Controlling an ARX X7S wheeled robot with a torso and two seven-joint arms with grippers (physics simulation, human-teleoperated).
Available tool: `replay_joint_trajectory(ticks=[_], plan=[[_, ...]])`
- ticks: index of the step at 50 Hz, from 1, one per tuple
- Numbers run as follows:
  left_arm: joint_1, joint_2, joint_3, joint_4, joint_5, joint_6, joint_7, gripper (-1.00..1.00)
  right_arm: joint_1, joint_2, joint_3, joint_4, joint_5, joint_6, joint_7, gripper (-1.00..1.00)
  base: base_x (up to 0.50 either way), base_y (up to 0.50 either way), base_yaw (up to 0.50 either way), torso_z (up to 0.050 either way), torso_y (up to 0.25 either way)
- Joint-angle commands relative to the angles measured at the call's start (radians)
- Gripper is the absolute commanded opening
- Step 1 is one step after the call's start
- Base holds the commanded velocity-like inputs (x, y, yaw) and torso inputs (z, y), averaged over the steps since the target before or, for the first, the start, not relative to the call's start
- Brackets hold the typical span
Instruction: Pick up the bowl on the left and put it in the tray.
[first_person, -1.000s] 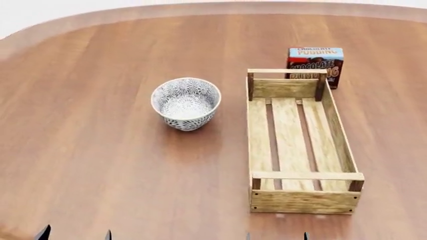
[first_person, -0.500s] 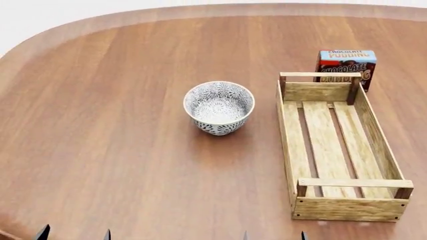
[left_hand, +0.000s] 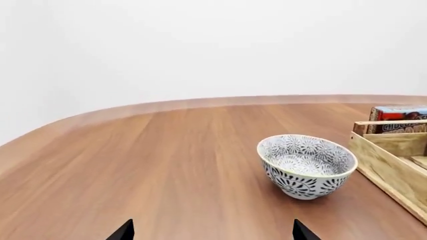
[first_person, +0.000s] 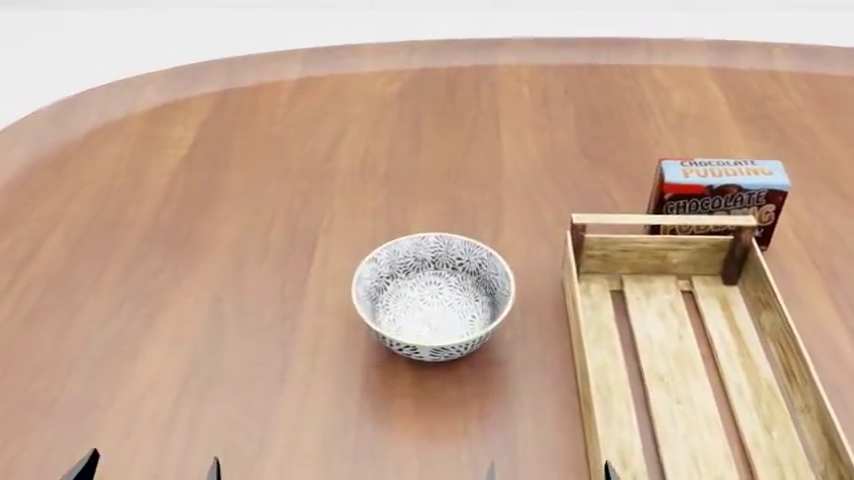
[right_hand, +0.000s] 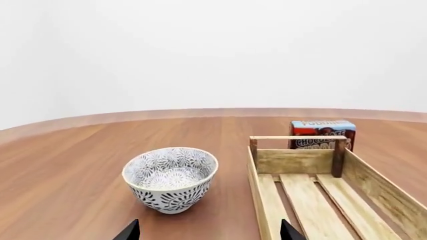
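The bowl (first_person: 433, 296) stands upright on the bench (first_person: 200, 250), just below the head view's centre, beside but apart from the tray (first_person: 694, 350) at lower right; a pudding box (first_person: 718, 196) stands behind the tray's far end. Only the dark tips of the left fingers (first_person: 86, 466) and right fingers (first_person: 607, 471) show along the bottom edge, each pair spread apart, holding nothing

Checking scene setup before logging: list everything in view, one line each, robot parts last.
table: 1, reddish-brown wood, rounded edge, under everything.
bowl: 1, white with grey-blue floral pattern, upright on the table, left of the tray, apart from it.
tray: 1, light-wood slatted crate with darker corner posts, at right, nothing in it.
pudding box: 1, red and blue, standing just behind the tray's far end.
left gripper: dark fingers spread, only tips showing at the bottom edge.
right gripper: dark fingers spread, tips only.
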Motion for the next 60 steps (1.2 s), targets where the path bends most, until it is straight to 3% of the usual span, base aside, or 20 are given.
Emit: replay_joint_trajectory(ticks=[1, 10, 13, 21, 26, 30, 34, 60], plan=[[-0.001, -0.006, 0.006, -0.003, -0.011, 0.0, -0.008, 1.0, 0.005, 0.006, -0.007, 0.005, 0.008, 0.016, 0.013, 1.0, 0.5, 0.0, 0.0, 0.0, 0.0], [-0.041, -0.014, -0.012, 0.03, -0.05, -0.135, -0.036, 1.0, 0.061, 0.011, -0.002, -0.011, 0.016, 0.222, 0.063, 1.0, 0.17, 0.0, 0.0, 0.0, 0.0], [-0.078, -0.04, -0.029, 0.179, -0.118, -0.354, -0.047, 1.0, 0.083, 0.036, 0.015, -0.156, 0.077, 0.39, 0.067, 1.0, 0.0, 0.0, 0.0, 0.0, 0.0], [-0.204, -0.095, -0.087, 0.519, -0.29, -0.725, -0.08, 1.0, 0.203, 0.108, 0.07, -0.542, 0.21, 0.841, 0.132, 1.0, 0.0, 0.0, 0.0, 0.0, 0.0], [-0.36, -0.07, -0.243, 0.698, -0.555, -1.04, -0.154, 1.0, 0.355, 0.109, 0.187, -0.762, 0.392, 1.179, 0.194, 1.0, 0.0, 0.0, 0.0, 0.0, 0.0], [-0.444, -0.054, -0.346, 0.756, -0.721, -1.132, -0.167, 1.0, 0.449, 0.107, 0.235, -0.835, 0.449, 1.306, 0.236, 1.0, 0.0, 0.0, 0.0, 0.006, 0.0], [-0.502, -0.045, -0.394, 0.731, -0.8, -1.199, -0.211, 1.0, 0.484, 0.115, 0.24, -0.845, 0.473, 1.34, 0.234, 1.0, 0.0, 0.0, 0.0, 0.05, 0.0], [-0.47, -0.06, -0.369, 0.667, -0.753, -1.152, -0.232, 1.0, 0.479, 0.16, 0.173, -0.797, 0.443, 1.275, 0.216, 1.0, 0.0, 0.0, 0.0, 0.05, 0.0]])
